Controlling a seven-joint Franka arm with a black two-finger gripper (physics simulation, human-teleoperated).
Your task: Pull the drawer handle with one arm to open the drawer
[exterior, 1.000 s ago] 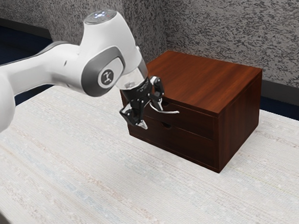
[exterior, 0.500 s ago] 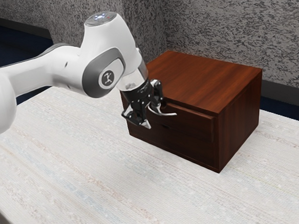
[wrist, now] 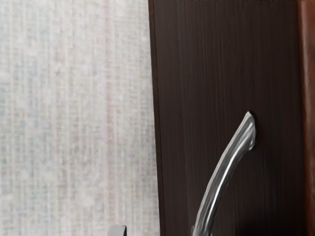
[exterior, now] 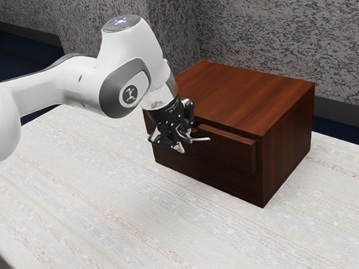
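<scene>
A dark wooden cabinet stands on the table, with two drawers in its front. The top drawer sticks out slightly from the cabinet face. Its curved silver handle lies between the fingers of my black gripper, which is still partly open around the handle's end nearer the arm. In the wrist view the handle arcs over the dark drawer front, and one fingertip shows beside it.
The cabinet rests on a pale woven tabletop that stretches wide in front of it and toward the exterior view's left. The lower drawer sits flush. A rough grey wall rises behind.
My fingers have narrowed around the handle and the hand has turned a little. The top drawer front now stands slightly out from the cabinet.
</scene>
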